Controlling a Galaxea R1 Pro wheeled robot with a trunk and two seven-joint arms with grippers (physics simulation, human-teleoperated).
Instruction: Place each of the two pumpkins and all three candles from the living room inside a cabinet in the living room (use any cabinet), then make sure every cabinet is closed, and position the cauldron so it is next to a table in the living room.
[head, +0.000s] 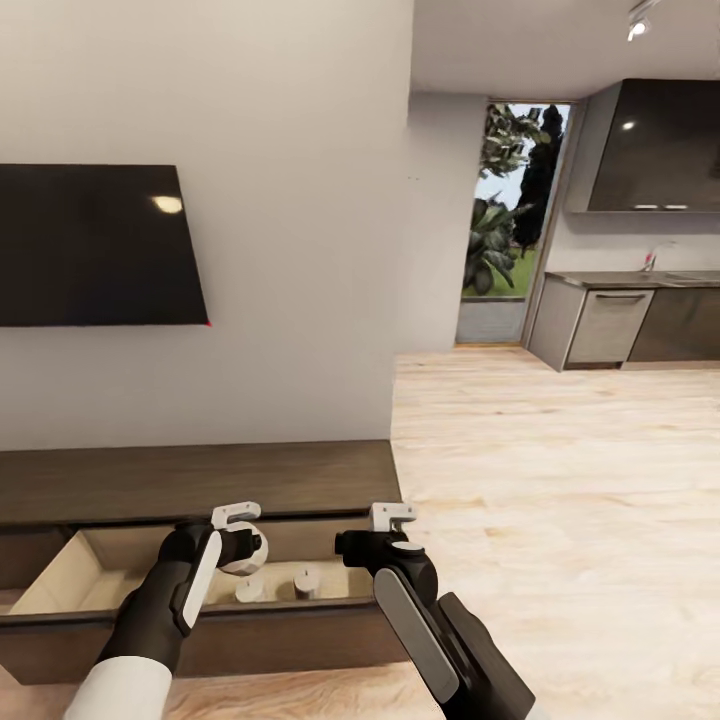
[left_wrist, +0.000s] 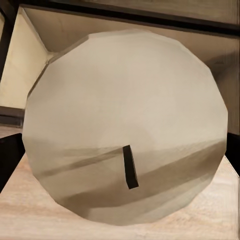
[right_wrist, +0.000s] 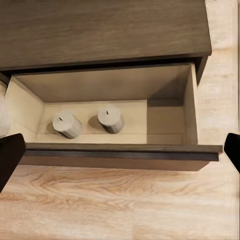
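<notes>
While we hover over the open drawer of the cabinet (head: 200, 480), our left claw (head: 240, 545) is clamped on a candle (left_wrist: 125, 125), whose pale round face with its dark wick fills most of the left wrist view. In the head view that candle sits just above the drawer's near edge, toward the middle of the opening. Two more candles already stand inside, one (right_wrist: 67, 124) to the left and the other (right_wrist: 110, 119) just beside it on the right, both close to the drawer's near wall. Our right claw (head: 392, 520) hangs over the drawer's right part with its tips apart and nothing between them.

We judge the step in hand to be the lowering and release of the third candle. The trouble we foresee lies with the two already in place: the held one hangs almost directly above them, so a straight drop could land on their tops, topple them, or leave the new one perched and rolling. Shifting left into the bare part of the drawer floor (right_wrist: 30, 112) would avoid that. A release too near the front lip (right_wrist: 120, 150) could send it out onto the wooden floor (head: 560, 480). A candle left standing tall on another might also foul the frame when we push the drawer shut. The pumpkins and cauldron remain to be dealt with.
</notes>
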